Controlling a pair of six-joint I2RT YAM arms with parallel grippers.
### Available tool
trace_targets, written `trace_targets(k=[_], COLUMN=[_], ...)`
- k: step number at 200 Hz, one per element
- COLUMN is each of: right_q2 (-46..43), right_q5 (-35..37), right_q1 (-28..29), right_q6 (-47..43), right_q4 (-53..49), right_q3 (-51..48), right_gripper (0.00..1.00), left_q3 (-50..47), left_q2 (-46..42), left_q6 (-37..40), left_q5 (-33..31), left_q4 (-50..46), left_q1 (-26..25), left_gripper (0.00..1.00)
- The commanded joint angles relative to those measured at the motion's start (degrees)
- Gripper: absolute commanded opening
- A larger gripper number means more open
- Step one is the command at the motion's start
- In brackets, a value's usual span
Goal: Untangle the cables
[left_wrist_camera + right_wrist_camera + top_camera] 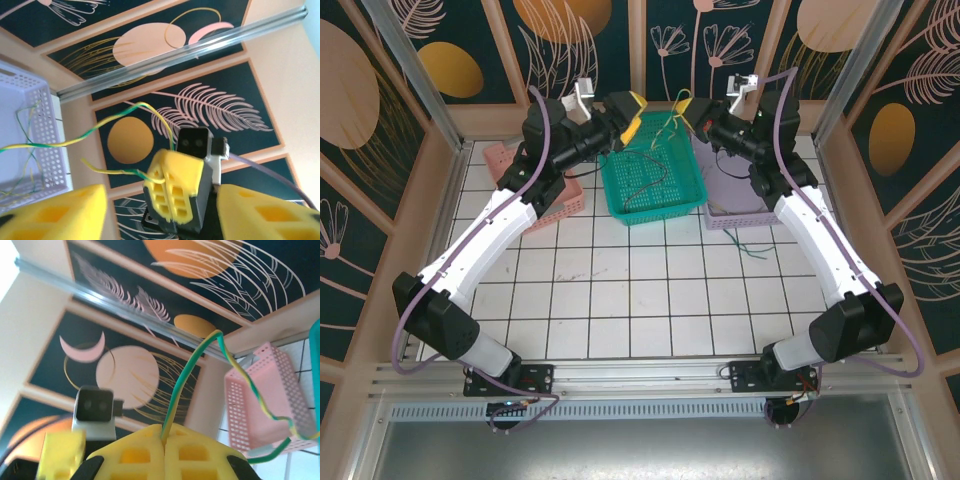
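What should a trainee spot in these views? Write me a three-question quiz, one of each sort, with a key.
1. True or false: the right gripper has its fingers shut on the green-and-yellow cable.
2. In the top view, what colour is the middle basket of the three? A pink, B green, C lilac.
3. Fill in: the fingers of the left gripper stand ____, with nothing between them.

Key: 1 true; 2 B; 3 open.
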Motion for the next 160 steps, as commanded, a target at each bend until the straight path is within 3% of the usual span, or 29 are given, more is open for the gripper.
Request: trace_targets(k=[1,13,31,76,101,160], right_q2=[-3.08,-3.85,-4.33,-8.74,-12.12,-11.44], right_q5=[-3.11,-3.37,-3.92,5.42,12.13,27.31], right_q1=[-0.1,-0.05,0.38,5.31,10.04,17.73], right_q6=[-16.95,-19.23,-23.28,-41.98,-54.43,-74.26], right_q4=[-5.76,-3.95,-1.99,2.91,11.05,6.55], right_q3=[0.31,-1.35,-3.42,-13.31,-20.95,-19.68], right_gripper=[0.0,0.0,0.0,0.0,0.0,0.0], left_q3=[-3.62,-6.62,-8.99,-11.17,-11.76,-10.43], left_q2=[-0.43,-0.03,-0.62,-1.17,-0.78,-1.22], left_q6=[-16.31,-26.59,-36.41,-46.67,-47.17,-38.43], left_q5=[5.52,6.54,5.35,3.72,4.89,7.96], left_q4=[8.62,15.43,15.39,17.48,16.96,3.31], left_q1=[0.36,0.29,0.36,-0.61,-0.97,-1.12], left_gripper=[0.69,0.7,0.76,0.8,0.8,0.75])
